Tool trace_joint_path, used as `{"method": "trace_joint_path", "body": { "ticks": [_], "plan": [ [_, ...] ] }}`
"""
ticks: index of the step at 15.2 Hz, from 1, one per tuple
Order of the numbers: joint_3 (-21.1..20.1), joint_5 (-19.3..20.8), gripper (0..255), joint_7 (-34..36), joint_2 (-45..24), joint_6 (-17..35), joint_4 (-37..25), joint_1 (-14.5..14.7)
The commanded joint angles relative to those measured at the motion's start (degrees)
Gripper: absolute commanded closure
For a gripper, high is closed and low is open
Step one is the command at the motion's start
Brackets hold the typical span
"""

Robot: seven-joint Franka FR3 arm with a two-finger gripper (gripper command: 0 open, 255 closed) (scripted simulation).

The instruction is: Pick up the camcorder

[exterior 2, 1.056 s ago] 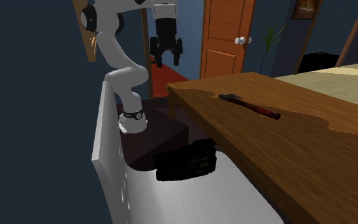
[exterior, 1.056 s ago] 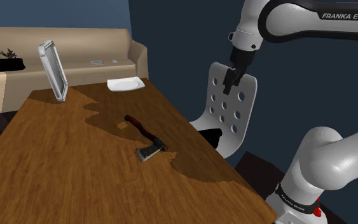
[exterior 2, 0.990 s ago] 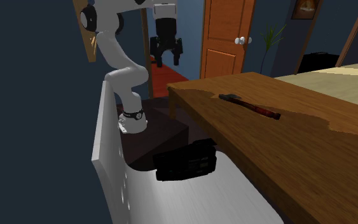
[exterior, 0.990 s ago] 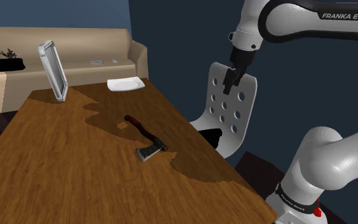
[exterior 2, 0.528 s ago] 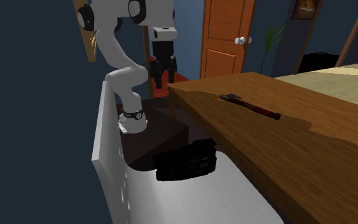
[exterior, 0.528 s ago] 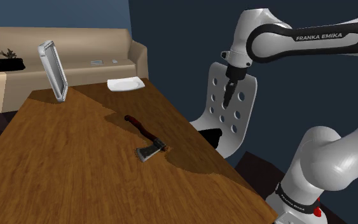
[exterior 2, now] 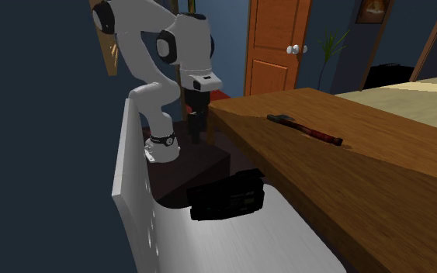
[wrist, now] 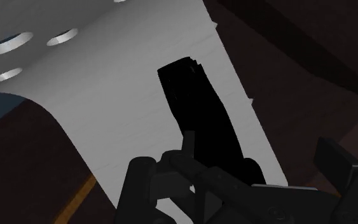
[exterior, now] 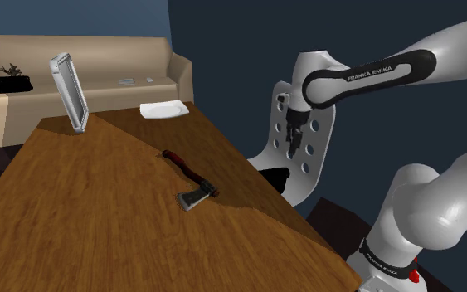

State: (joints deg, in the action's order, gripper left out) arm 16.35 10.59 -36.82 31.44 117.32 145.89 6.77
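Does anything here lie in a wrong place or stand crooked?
Yes. A black camcorder lies on the seat of the white chair, not on the wooden table. A red-handled hatchet lies on that table, and a flat grey panel stands tilted at its far end with no visible prop.

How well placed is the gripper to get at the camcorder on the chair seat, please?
Probably yes: the gripper hangs above the chair, the black camcorder lies uncovered on its seat, nothing between them.
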Motion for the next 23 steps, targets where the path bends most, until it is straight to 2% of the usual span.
{"method": "trace_joint_path", "body": {
  "ticks": [1,6,10,18,20,21,23],
  "plan": [
    [2.6,0.4,0,-5.9,-3.9,3.3,0.0,1.0],
    [8.2,-0.6,0,-20.1,-14.9,11.1,-0.9,4.0],
    [11.5,-4.1,0,-32.7,-25.1,17.0,-3.1,6.3],
    [11.8,-7.6,0,-35.6,-31.1,23.8,-1.6,6.5],
    [11.8,-7.6,0,-35.6,-31.1,23.8,-1.6,6.5],
    [11.8,-7.7,255,-35.7,-31.2,23.8,-1.7,6.5],
    [11.8,-7.7,255,-35.6,-31.2,23.8,-1.7,6.5]
  ]
}}
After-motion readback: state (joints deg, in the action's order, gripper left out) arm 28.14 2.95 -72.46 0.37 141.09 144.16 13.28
